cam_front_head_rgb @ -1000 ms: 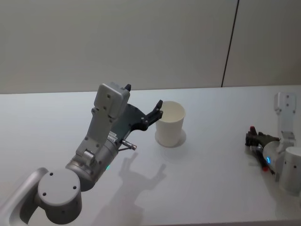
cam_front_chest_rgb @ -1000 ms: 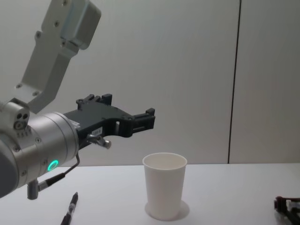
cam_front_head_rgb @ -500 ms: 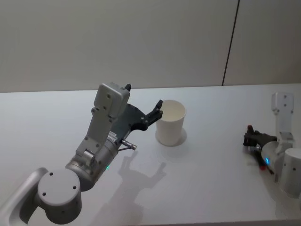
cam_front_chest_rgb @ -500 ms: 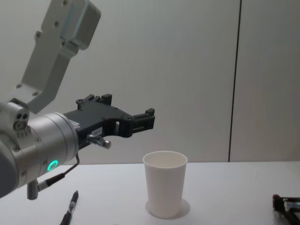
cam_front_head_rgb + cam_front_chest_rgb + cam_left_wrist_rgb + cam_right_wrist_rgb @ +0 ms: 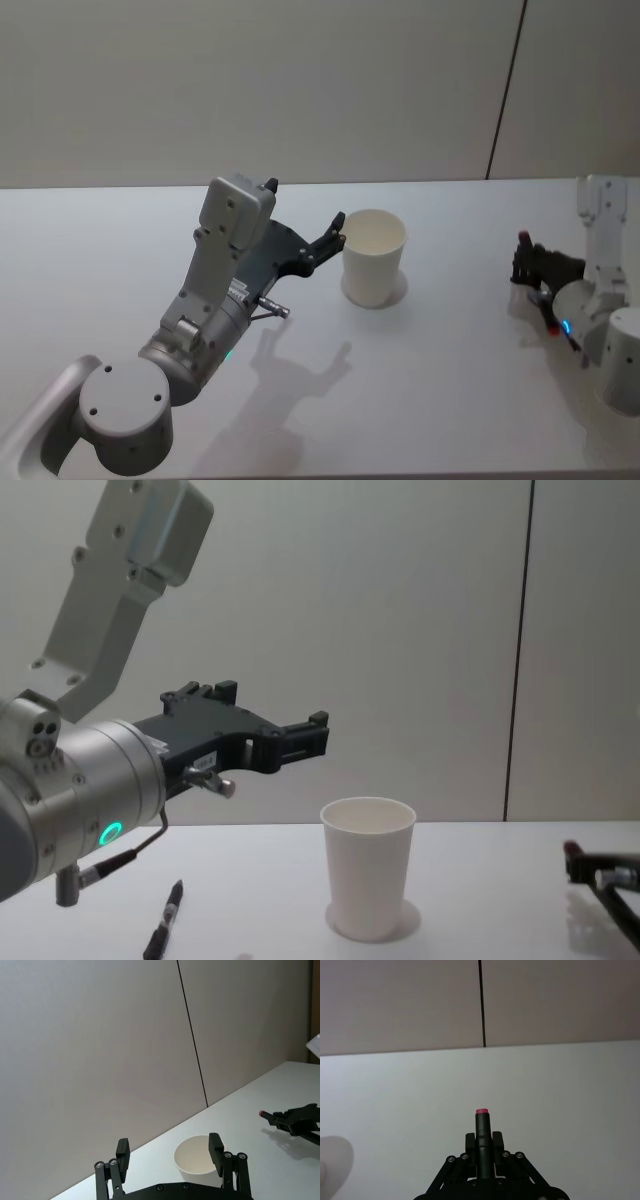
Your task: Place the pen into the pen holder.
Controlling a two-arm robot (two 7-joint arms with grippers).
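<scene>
In the chest view the black pen (image 5: 166, 920) lying on the surface (image 5: 260, 880) runs off the bottom edge, and the right gripper (image 5: 600, 875) is cut off by the right edge. The pen (image 5: 481, 1132) clamped between that gripper's fingers (image 5: 469, 1141) shows its pink-tipped end and, below the fingers, part of its dark barrel. The left gripper (image 5: 169, 1146) body covers the pen holder's (image 5: 195, 1157) base

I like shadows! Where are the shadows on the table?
Head view: the left gripper casts a clear, forked shadow on the table; a faint one rings the pen holder. Left wrist view: a soft shadow lies under the right gripper holding the pen.
</scene>
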